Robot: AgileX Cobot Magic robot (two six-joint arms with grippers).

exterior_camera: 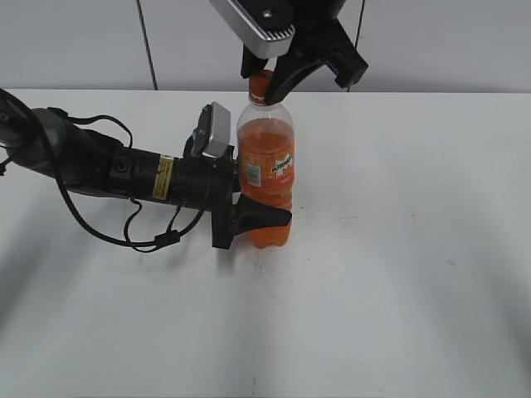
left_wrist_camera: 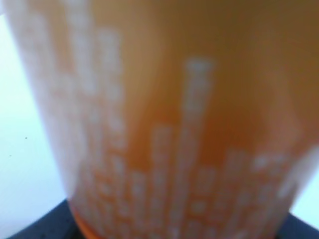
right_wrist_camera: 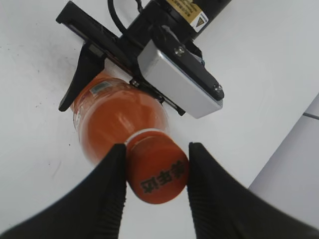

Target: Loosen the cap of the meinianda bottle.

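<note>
Left gripper (exterior_camera: 249,217) clamps the upright bottle (exterior_camera: 267,178) from 9 o'clock; right gripper (right_wrist_camera: 156,172) pinches the cap (right_wrist_camera: 157,172) at 12 o'clock.

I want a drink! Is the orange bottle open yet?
Not yet. Done: the left gripper holds the meinianda bottle upright on the table. In hand: the right gripper has its fingers on both sides of the cap. Left: twisting it loose; the cap sits on the neck.

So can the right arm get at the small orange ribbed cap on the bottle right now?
Probably yes. The right gripper already straddles the small orange ribbed plastic cap, one finger on each side, nothing between, while the left gripper holds the tall clear plastic bottle of orange drink lower down.
</note>
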